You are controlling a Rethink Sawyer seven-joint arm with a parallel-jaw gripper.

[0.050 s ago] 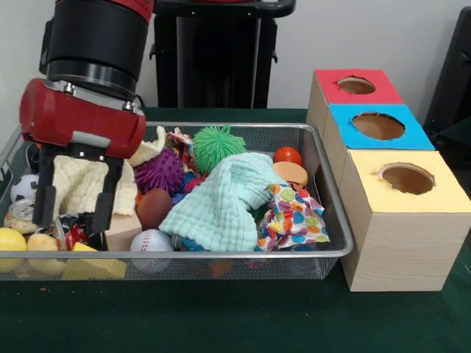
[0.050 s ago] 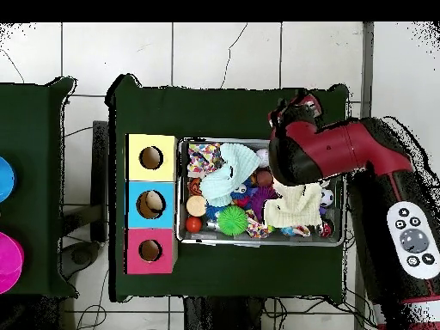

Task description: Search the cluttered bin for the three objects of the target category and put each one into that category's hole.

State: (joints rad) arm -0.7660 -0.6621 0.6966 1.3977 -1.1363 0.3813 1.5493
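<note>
A dark green table (image 2: 223, 112) stands on pale floor tiles (image 2: 206, 51), apparently with trailing cables (image 2: 86, 320).

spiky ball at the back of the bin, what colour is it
Green. The spiky ball shows best in the front view, behind the mint cloth.

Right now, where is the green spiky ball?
In the front view, the green spiky ball sits at the back of the bin, about the middle, behind the pale blue cloth and right of the purple spiky ball.
</note>
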